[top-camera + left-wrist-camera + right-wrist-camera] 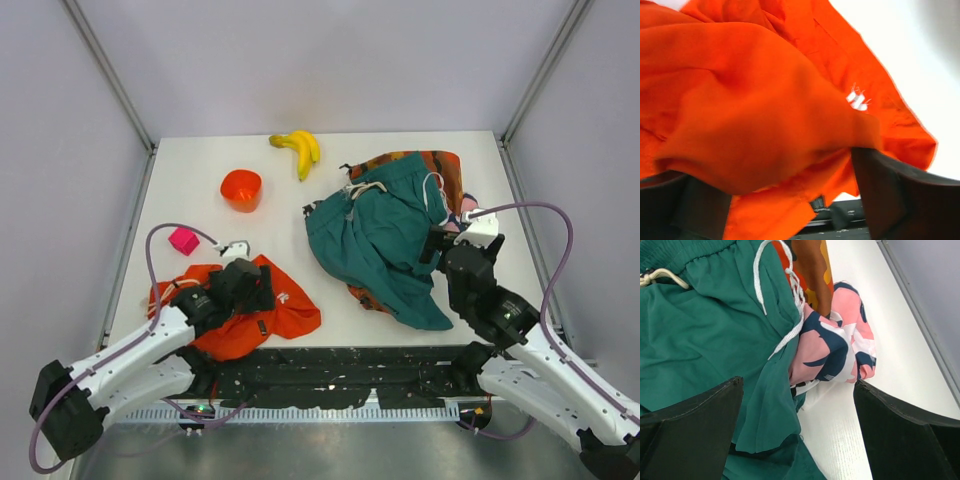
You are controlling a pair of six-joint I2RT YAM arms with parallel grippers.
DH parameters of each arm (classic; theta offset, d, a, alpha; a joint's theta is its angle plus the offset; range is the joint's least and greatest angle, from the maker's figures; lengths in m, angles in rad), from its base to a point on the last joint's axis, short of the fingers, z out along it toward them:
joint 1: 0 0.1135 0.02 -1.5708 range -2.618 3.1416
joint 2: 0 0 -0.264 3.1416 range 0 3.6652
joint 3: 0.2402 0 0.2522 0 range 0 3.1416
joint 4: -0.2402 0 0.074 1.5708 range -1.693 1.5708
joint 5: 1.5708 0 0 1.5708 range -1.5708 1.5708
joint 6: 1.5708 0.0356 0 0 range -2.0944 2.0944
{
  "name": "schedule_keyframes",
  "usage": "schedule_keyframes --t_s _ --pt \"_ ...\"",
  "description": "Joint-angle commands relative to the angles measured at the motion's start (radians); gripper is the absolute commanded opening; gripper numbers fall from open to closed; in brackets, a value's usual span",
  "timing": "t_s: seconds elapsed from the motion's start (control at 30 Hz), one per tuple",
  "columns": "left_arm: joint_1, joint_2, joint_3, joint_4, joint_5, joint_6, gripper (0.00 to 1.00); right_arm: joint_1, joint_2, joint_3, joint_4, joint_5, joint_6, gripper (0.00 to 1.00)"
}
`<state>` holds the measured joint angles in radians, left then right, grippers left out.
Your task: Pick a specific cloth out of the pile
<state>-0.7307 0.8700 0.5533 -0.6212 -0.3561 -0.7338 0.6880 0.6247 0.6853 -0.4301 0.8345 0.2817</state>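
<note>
The plain orange-red cloth (292,316) lies crumpled at the near left of the table, apart from the pile. It fills the left wrist view (755,100), where its small white mark (857,99) shows. My left gripper (248,286) sits on the cloth with its jaws wide apart, and folds bulge between the fingers (890,190). The pile (380,235) lies at the right: a teal drawstring garment over an orange patterned cloth (440,162). My right gripper (447,250) is open and empty above the pile's right edge. Its view shows teal fabric (705,335) and a pink, navy and white piece (835,347).
Two bananas (300,150) lie at the back centre. A red-orange bowl (241,189) stands to their left, and a pink block (183,240) lies nearer the left edge. The white table (200,160) has walls on three sides.
</note>
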Motion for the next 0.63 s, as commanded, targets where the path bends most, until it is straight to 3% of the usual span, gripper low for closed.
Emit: schedule_keyframes --t_s 0.0,0.1,0.2,0.33,0.6 --pt "0.002 -0.055 0.091 0.010 0.002 -0.029 1.00 0.004 -0.031 -0.013 0.074 -0.075 0.036 0.95" --pt "0.001 -0.143 0.255 -0.098 -0.041 0.034 1.00 0.004 -0.048 -0.001 0.076 -0.103 0.031 0.95" --pt "0.002 -0.253 0.341 -0.083 -0.024 0.073 1.00 0.004 -0.069 0.007 0.070 -0.083 0.040 0.95" --pt "0.001 -0.360 0.342 0.001 0.045 0.097 1.00 0.004 -0.115 -0.013 0.086 -0.081 0.027 0.95" --pt "0.002 -0.384 0.376 -0.104 -0.044 0.089 1.00 0.004 -0.217 -0.052 0.111 -0.055 0.013 0.95"
